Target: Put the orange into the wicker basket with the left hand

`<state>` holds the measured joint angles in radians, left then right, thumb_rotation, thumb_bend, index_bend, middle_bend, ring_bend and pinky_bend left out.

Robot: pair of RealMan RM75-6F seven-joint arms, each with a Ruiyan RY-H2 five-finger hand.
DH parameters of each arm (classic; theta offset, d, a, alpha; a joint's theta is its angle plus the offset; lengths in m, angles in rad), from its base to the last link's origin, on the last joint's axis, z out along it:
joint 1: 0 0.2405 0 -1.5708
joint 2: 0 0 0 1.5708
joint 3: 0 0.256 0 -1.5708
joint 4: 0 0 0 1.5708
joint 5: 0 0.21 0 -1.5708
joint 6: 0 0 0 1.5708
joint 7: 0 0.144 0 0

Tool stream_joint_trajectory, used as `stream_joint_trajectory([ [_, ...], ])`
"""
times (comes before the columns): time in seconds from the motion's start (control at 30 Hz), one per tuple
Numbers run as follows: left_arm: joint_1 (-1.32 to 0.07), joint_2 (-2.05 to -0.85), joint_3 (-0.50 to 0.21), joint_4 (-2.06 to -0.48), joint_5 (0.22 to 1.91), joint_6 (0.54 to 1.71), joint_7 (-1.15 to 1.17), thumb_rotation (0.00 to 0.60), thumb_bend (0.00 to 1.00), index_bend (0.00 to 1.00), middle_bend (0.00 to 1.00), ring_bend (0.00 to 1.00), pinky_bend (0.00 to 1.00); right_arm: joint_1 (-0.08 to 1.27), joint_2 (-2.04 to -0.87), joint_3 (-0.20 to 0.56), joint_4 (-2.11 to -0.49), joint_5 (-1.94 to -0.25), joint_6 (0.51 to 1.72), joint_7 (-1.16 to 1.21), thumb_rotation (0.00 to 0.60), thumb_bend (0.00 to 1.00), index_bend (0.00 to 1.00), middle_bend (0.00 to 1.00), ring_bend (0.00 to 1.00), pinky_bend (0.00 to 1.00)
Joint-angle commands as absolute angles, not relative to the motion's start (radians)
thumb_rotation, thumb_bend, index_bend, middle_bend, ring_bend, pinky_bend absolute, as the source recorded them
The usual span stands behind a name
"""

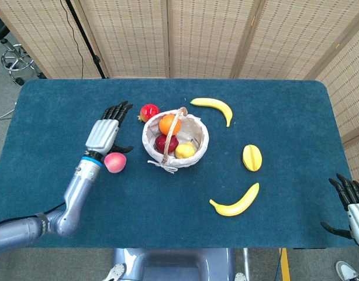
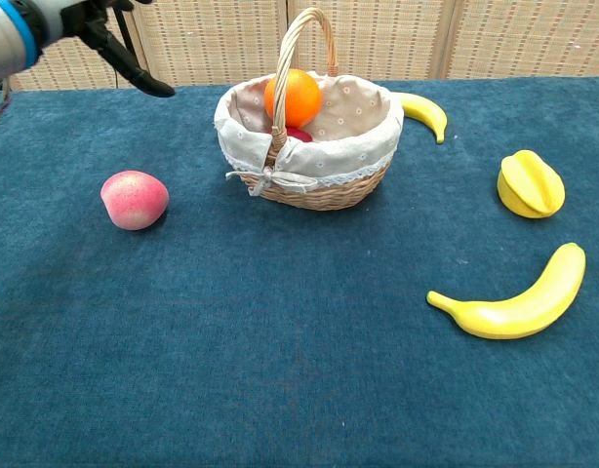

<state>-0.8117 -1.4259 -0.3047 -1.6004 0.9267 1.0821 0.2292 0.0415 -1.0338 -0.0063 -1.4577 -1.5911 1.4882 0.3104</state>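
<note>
The orange lies inside the wicker basket, on top of a dark red fruit and beside a yellow one. My left hand is open and empty, fingers spread, well to the left of the basket and apart from it. My right hand hangs open at the table's near right corner, holding nothing.
A pink peach lies just under my left hand. A red fruit sits behind the basket. Two bananas and a yellow star fruit lie to the right on the blue table.
</note>
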Motion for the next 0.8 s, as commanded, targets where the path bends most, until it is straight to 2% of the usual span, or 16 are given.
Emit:
stream_joint_trajectory([
  [0.03,-0.728,-1.323,-0.234,-1.695,1.003,1.169,0.285,0.6,0.13,0.05,0.0,0.0,0.0,0.047,-1.033,-0.005,-1.464,-1.592,1.481,0.303,0.6,0.0,0.0,0.0,0.0,0.0],
  [0.23,-0.581,-1.17,-0.126,-1.797,1.14,1.274,0.235,0.6,0.13,0.05,0.0,0.0,0.0,0.058,-1.034,-0.002,-1.479,-1.591,1.468,0.282,0.6,0.0,0.0,0.0,0.0,0.0],
  [0.4,-0.441,-1.087,-0.028,-1.8,1.255,1.377,0.13,0.6,0.13,0.05,0.0,0.0,0.0,0.067,-1.033,0.003,-1.492,-1.584,1.457,0.271,0.6,0.0,0.0,0.0,0.0,0.0],
  [0.7,-0.236,-1.041,0.103,-1.711,1.375,1.511,-0.005,0.6,0.13,0.05,0.0,0.0,0.02,0.085,-1.035,0.01,-1.523,-1.579,1.435,0.254,0.6,0.0,0.0,0.0,0.0,0.0],
  [0.8,-0.199,-1.046,0.117,-1.687,1.407,1.534,-0.018,0.6,0.13,0.04,0.0,0.0,0.05,0.086,-1.035,0.011,-1.537,-1.581,1.44,0.232,0.6,0.0,0.0,0.0,0.0,0.0],
])
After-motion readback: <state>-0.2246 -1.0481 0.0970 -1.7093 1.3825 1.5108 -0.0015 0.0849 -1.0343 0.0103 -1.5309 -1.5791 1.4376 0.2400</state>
